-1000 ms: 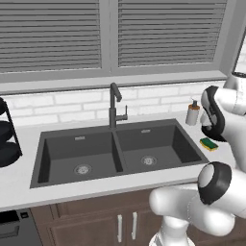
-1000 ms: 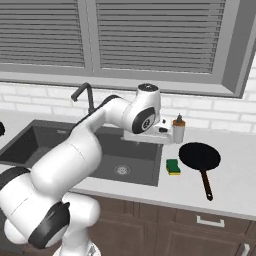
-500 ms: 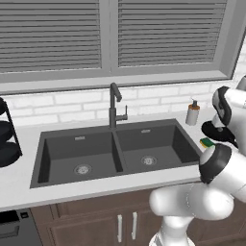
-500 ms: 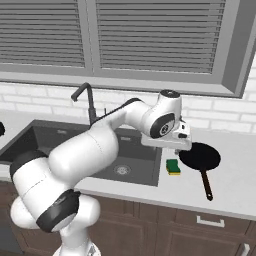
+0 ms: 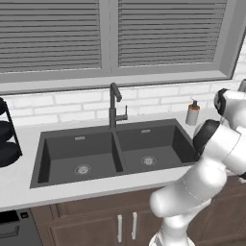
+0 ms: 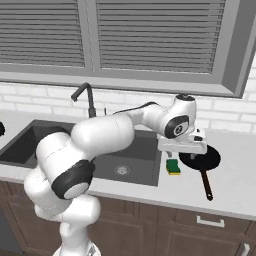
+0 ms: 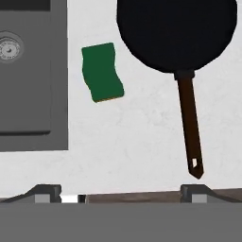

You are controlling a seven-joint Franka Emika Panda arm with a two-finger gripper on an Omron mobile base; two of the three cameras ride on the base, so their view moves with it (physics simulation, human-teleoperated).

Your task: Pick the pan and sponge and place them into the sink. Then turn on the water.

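Arm: I have it swung out to the right of the sink [image 6: 75, 150], its hand over the white counter [image 6: 230, 185] on that side.
Gripper: I see the gripper [image 6: 182, 150] hanging above the counter, overlapping the far left edge of the pan, with the sponge just below its left finger in the right base view. In the hand view the two finger tips [image 7: 47, 193] stand far apart at the bottom, nothing between them; I read the jaws as spread wide and empty.
Pan: the pan [image 7: 177, 33] lies flat on the counter to the right of the sink, black and round, its thin dark handle [image 7: 190, 127] pointing toward the counter's front edge. Not touched by the fingers.
Sponge: the sponge [image 7: 101, 72] lies green side up on the counter between the sink's right rim and the pan, near both, touching neither.
Sink: double basin, dark grey, a silver drain in each floor [image 5: 148, 160]; I see both basins bare in the left base view.
Faucet: the dark gooseneck faucet [image 5: 115, 105] stands behind the centre divider.
Other: a soap bottle [image 5: 192, 113] stands by the back wall right of the sink; a black wire rack [image 5: 7, 139] stands at the far left.
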